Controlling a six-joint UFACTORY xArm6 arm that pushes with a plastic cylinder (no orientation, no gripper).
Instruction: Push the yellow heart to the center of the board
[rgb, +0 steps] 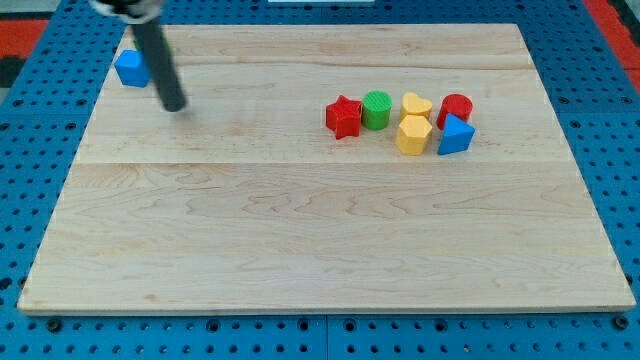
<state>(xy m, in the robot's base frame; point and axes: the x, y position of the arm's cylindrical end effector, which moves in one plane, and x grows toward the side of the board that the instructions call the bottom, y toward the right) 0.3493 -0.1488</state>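
Observation:
The yellow heart lies in a cluster at the view's upper right of the wooden board. It touches the yellow hexagon below it, with the green cylinder on its left and the red cylinder on its right. The red star is at the cluster's left end and the blue triangle at its lower right. My tip rests on the board at the upper left, far left of the heart. A blue cube sits just up and left of the rod.
The board lies on a blue pegboard table with a red strip at the top corners.

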